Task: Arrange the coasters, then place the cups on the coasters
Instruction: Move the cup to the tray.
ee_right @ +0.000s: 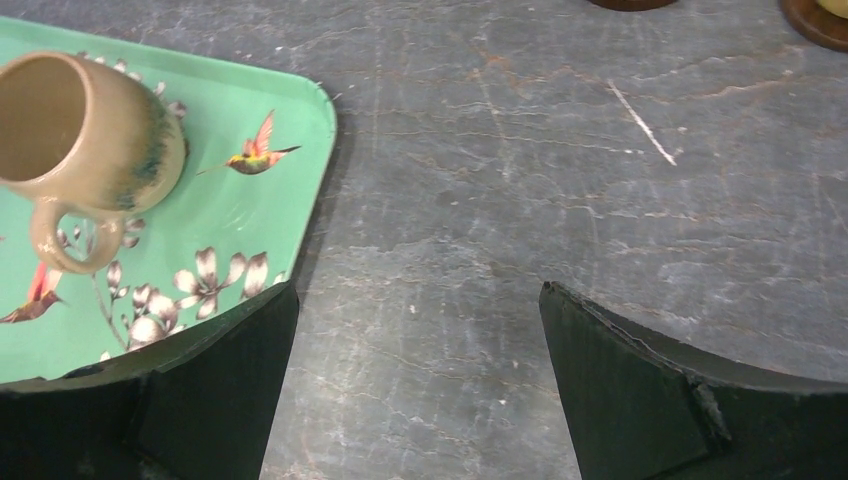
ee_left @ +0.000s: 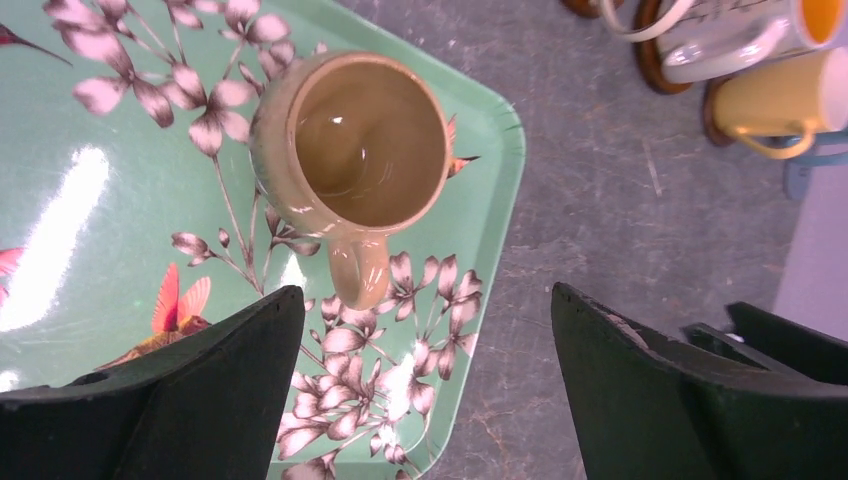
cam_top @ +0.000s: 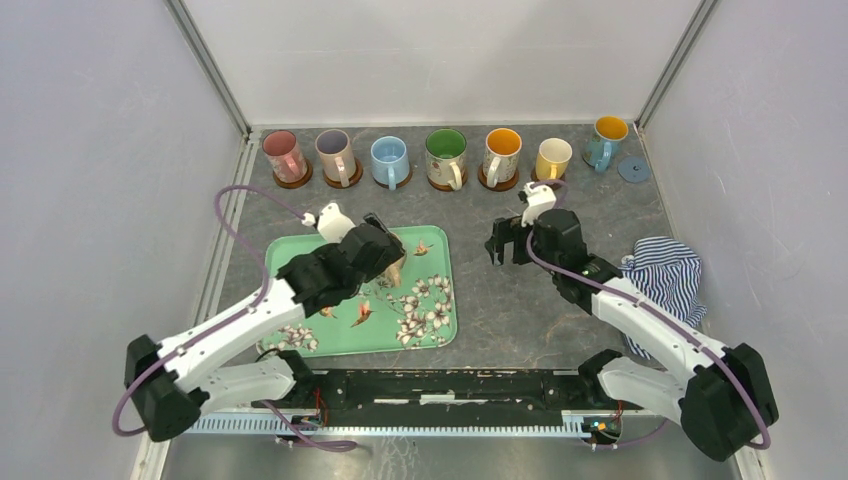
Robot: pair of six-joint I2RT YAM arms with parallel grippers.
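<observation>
Grey table (cam_top: 500,300). Wrist views best show tan cup (ee_left: 350,150) upright on tray (cam_top: 290,250), free before left gripper (ee_left: 425,300), jaws apart; right gripper (ee_right: 417,295), also apart, beside tray; overhead adds cups (cam_top: 389,160) beyond tray.

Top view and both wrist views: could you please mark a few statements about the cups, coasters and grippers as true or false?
1. The tan mug stands upright on the green floral tray. True.
2. The left gripper is clamped on the tan mug. False: its jaws stand wide open and the mug sits free beyond the fingertips.
3. The blue-grey coaster carries a cup. False: it lies bare, next to the blue mug at the right end of the row.
4. The right gripper is open above the table and holds nothing. True.
5. The green-lined mug stands on a brown coaster. True.
</observation>
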